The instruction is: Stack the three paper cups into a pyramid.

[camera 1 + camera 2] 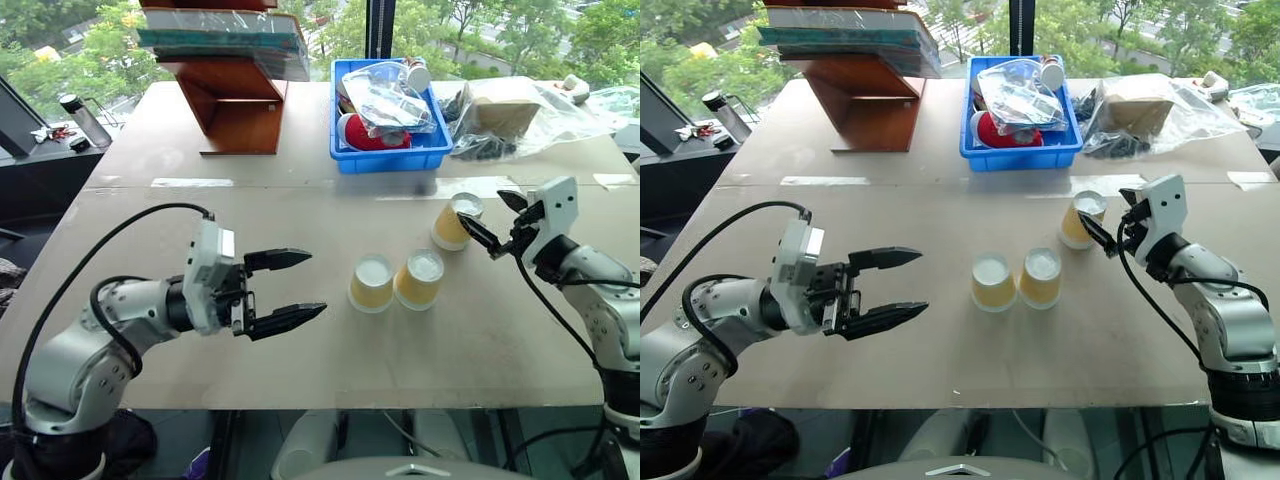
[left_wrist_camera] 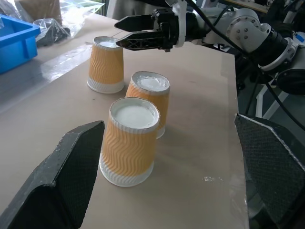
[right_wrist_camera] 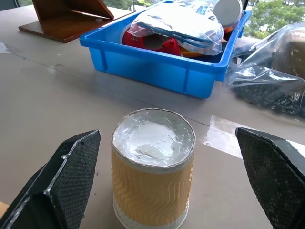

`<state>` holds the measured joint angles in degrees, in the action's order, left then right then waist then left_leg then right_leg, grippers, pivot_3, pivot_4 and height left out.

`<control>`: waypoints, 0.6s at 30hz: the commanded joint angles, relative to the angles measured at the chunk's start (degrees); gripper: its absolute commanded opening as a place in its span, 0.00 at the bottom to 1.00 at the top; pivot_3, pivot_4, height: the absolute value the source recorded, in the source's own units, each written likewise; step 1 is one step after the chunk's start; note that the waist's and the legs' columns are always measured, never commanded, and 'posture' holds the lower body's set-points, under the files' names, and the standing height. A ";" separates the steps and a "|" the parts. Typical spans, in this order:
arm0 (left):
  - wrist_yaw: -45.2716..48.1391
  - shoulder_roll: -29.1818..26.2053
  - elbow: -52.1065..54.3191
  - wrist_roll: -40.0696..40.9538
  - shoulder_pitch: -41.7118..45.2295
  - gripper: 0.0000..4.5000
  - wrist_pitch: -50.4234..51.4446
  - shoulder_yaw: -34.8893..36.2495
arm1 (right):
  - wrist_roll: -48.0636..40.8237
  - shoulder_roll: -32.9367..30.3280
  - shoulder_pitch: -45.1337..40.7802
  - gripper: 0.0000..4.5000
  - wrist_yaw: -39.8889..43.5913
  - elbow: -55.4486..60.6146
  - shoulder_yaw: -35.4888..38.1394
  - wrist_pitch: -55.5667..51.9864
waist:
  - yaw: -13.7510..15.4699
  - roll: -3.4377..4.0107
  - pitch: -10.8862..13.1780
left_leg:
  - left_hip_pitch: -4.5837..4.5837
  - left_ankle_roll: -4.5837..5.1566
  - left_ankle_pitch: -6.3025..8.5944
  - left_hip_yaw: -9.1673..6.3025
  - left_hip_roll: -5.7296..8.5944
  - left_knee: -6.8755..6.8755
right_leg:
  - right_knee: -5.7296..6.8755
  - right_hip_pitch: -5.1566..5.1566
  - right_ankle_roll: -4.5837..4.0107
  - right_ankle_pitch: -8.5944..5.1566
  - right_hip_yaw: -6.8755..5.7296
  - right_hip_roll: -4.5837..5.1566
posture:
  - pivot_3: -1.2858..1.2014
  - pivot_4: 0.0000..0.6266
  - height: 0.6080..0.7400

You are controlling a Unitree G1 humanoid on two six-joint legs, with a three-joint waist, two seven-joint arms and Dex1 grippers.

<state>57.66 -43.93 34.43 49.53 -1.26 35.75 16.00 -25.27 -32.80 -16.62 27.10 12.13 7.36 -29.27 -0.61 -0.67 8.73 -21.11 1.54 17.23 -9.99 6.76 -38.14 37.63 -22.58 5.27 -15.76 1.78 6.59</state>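
**3 cups upside down on the surface, both grippers released**

Trees and greenery fill the window behind a tan surface (image 1: 300, 340) that carries everything. At its far side stand a wooden stand (image 1: 235, 100) with a stack of books on top, a blue plastic bin (image 1: 390, 150) filled with bagged items, and a clear plastic bag (image 1: 520, 115) holding dark things beside it. A dark bottle (image 1: 85, 118) stands on a lower ledge to the far left.

All 3 paper cups rest upside down, white bases up, with wavy yellow-tan sides. 2 of them sit near the middle of the surface: the left cup (image 1: 371, 284) and the middle cup (image 1: 419, 279) are just beside each other, touching or nearly so. The third cup (image 1: 456, 221) stands apart from that pair, farther back and to the right, nearer the blue bin. No cup sits on another, so the pyramid is not yet built.

The left gripper (image 1: 285, 292) hangs above the surface to the left of the pair, pointing toward them, its 2 black fingers spread wide with nothing between them. The right gripper (image 1: 500, 225) is just beside the third cup on its right, fingers also spread wide and empty; in the right wrist view that cup (image 3: 153, 167) stands between the 2 fingers without being clasped.
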 commanded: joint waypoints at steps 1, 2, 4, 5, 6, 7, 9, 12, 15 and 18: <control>-0.25 -0.38 2.53 0.26 -2.32 0.99 -2.01 2.96 | 0.98 0.98 -2.53 1.00 0.18 -1.38 -0.34 0.70 | -0.07 0.01 0.00 | 0.00 0.00 0.00 0.01 0.00 0.01 | 0.01 -0.01 0.00 0.00 0.01 0.00 | 0.52 0.24 1.00; -0.50 -0.26 2.67 0.31 -3.06 0.99 -2.42 3.63 | 1.56 1.42 -3.36 1.00 -0.07 -2.43 -0.64 0.88 | -0.07 0.01 0.01 | 0.00 0.00 0.00 0.02 -0.01 0.01 | 0.01 -0.01 0.00 0.00 0.03 -0.01 | 0.52 0.24 1.00; -1.24 0.11 3.18 0.91 -4.66 0.99 -2.82 5.14 | 1.85 2.17 -4.44 1.00 0.28 -3.76 -1.28 0.72 | -0.18 0.02 0.01 | 0.00 0.00 0.00 0.04 -0.01 0.01 | 0.00 -0.02 0.00 0.00 0.04 -0.02 | 0.52 0.24 1.00; -0.92 0.12 3.49 0.86 -5.80 0.99 -3.27 5.59 | 2.09 2.48 -4.81 1.00 0.46 -4.15 -1.52 0.81 | -0.19 0.03 0.01 | 0.02 0.00 0.00 0.09 -0.01 0.02 | 0.01 -0.02 0.00 0.00 0.09 -0.03 | 0.52 0.24 1.00; -0.68 0.10 3.77 0.74 -6.69 0.99 -3.65 5.79 | 1.83 2.92 -5.18 1.00 0.60 -4.38 -1.41 0.53 | -0.22 0.02 0.01 | 0.01 0.00 0.00 0.11 -0.01 0.03 | 0.01 -0.03 0.00 0.00 0.12 -0.03 | 0.52 0.24 1.00; -0.57 0.05 3.97 0.66 -7.24 0.99 -3.97 5.81 | 1.71 3.21 -5.43 1.00 0.71 -4.58 -1.23 0.38 | -0.17 0.03 0.02 | 0.01 0.00 0.00 0.11 -0.02 0.05 | 0.01 -0.04 0.00 0.00 0.13 -0.03 | 0.52 0.24 1.00; -0.69 0.17 4.17 0.44 -8.09 0.99 -4.64 5.72 | 1.38 3.77 -6.21 1.00 0.93 -4.95 -1.05 -0.11 | -0.06 0.03 0.02 | -0.01 0.00 0.00 0.11 -0.02 0.07 | -0.01 -0.07 -0.01 0.00 0.12 -0.02 | 0.52 0.24 1.00; -1.36 0.49 4.34 0.69 -8.46 0.99 -5.24 5.56 | 1.28 4.78 -7.59 1.00 1.21 -6.52 -1.12 -0.89 | -0.04 0.04 0.02 | -0.02 0.00 0.00 0.11 -0.01 0.06 | -0.01 -0.09 -0.01 0.00 0.12 -0.02 | 0.52 0.24 1.00; -0.78 0.53 3.87 0.34 -9.18 0.99 -6.12 5.74 | 1.44 5.86 -8.76 1.00 1.33 -8.47 -1.07 -1.03 | -0.14 0.04 0.02 | -0.01 0.00 0.00 0.12 -0.02 0.07 | 0.00 -0.10 -0.01 0.00 0.14 -0.03 | 0.52 0.24 1.00; -0.21 0.33 3.40 0.24 -9.81 0.99 -6.93 6.06 | 1.76 6.51 -9.55 1.00 1.78 -9.89 -1.11 -0.66 | -0.18 0.05 0.03 | -0.02 0.00 0.00 0.14 -0.02 0.10 | 0.00 -0.13 -0.01 0.00 0.17 -0.03 | 0.52 0.24 1.00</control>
<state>56.77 -43.45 37.15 49.50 -10.78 30.31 20.34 -23.21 -26.27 -24.75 28.43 1.29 5.37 -30.66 -0.78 -0.62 8.76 -21.13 1.54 17.23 -9.84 6.74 -38.03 37.63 -22.71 5.26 -15.76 1.95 6.55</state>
